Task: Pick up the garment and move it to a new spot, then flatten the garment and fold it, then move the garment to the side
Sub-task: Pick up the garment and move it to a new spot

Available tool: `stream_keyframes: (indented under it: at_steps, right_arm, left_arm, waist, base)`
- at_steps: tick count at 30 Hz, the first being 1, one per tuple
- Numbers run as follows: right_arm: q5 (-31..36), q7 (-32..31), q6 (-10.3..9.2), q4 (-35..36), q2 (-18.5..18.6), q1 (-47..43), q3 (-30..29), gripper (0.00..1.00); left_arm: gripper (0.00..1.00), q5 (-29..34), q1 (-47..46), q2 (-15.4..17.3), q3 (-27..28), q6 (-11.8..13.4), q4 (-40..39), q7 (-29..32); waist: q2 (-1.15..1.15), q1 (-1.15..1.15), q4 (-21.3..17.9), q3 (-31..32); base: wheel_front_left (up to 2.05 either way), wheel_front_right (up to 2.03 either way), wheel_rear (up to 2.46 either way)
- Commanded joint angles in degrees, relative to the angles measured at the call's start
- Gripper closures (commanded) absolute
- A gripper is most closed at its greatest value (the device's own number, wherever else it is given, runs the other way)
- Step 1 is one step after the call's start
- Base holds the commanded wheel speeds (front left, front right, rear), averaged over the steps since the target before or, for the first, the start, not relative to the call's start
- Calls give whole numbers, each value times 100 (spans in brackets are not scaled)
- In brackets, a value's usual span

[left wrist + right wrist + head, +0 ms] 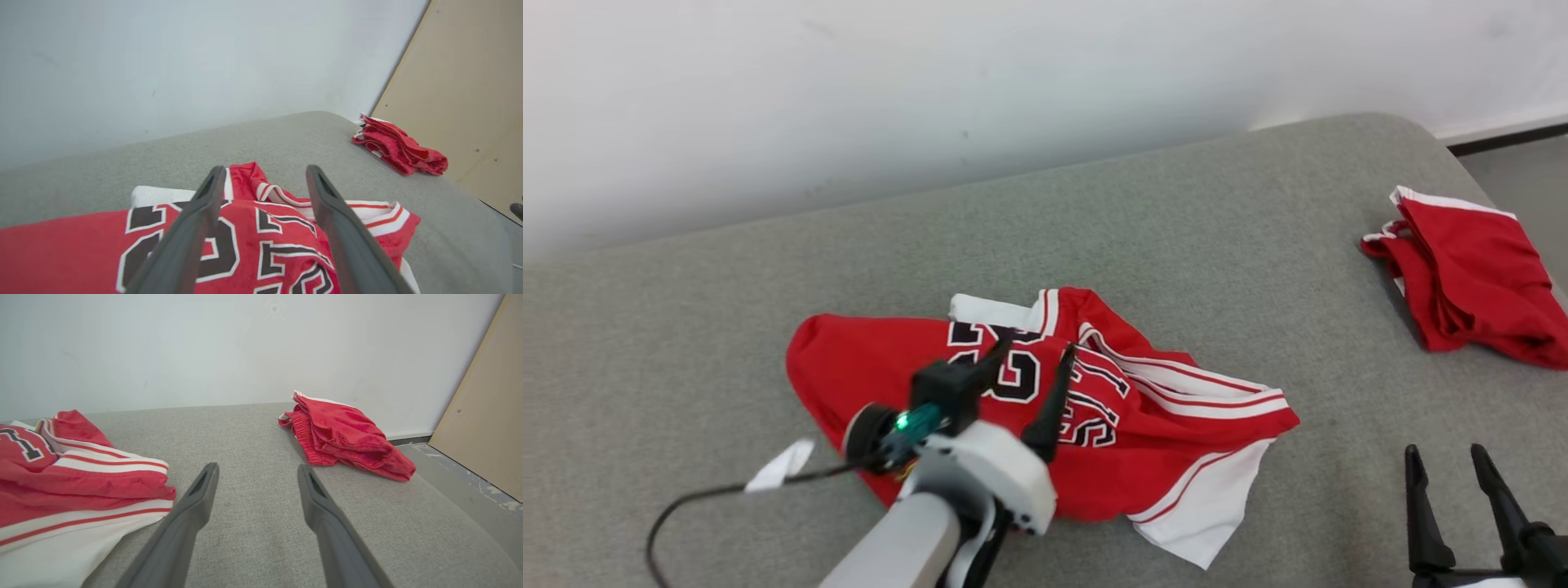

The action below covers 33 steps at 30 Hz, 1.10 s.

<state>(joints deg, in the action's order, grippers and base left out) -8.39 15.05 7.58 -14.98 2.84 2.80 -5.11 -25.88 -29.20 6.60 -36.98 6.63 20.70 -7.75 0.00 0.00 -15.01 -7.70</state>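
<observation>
Head view: your left gripper is hovering wide open, empty.
The red jersey is lying crumpled on the grey surface beneath it; your right gripper is sitting open and empty.

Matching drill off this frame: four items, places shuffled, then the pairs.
1. red and white jersey with black lettering
2. bunched red garment with white trim
3. left pincer
4. right pincer

A. open, over bare grey fabric surface
B. far right, near the edge
C. open, above the lettering
D. crumpled, mid-surface

Pairs: 1-D, 2-B, 3-C, 4-A
</observation>
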Motion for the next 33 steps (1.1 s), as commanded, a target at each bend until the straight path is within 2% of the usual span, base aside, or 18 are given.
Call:
stream_keyframes:
  at_steps: [1,13,18,20,26,33]
  right_arm:
    - [56,14,-18,5,14,-77,-30,0]
    - [247,14,-18,124,14,-464,-367,0]
    - [299,14,-18,183,14,-605,-377,0]
    - [288,14,-18,200,13,-670,-372,0]
    - [232,14,-18,203,14,-799,-319,0]
    - [229,14,-18,144,14,-849,-287,0]
  left_arm:
    - [0,17,111,49,26,19,-24,-23]
    - [0,50,1817,965,580,808,-784,-602]
    - [0,103,2490,1060,812,981,-938,-728]
    - [0,178,2707,1002,947,1019,-1075,-751]
    - [0,607,3436,715,1572,932,-1509,-740]
    - [0,1074,3832,342,2179,505,-1614,-742]
  waist:
    - [0,0,87,88]
    - [0,0,605,560]
    - [0,0,773,701]
    - [0,0,843,738]
    - [0,0,1031,858]
    - [0,0,1226,945]
  base:
    - [0,0,0]
    - [0,0,0]
    - [0,0,0]
    - [0,0,0]
    - [0,0,0]
    - [0,0,0]
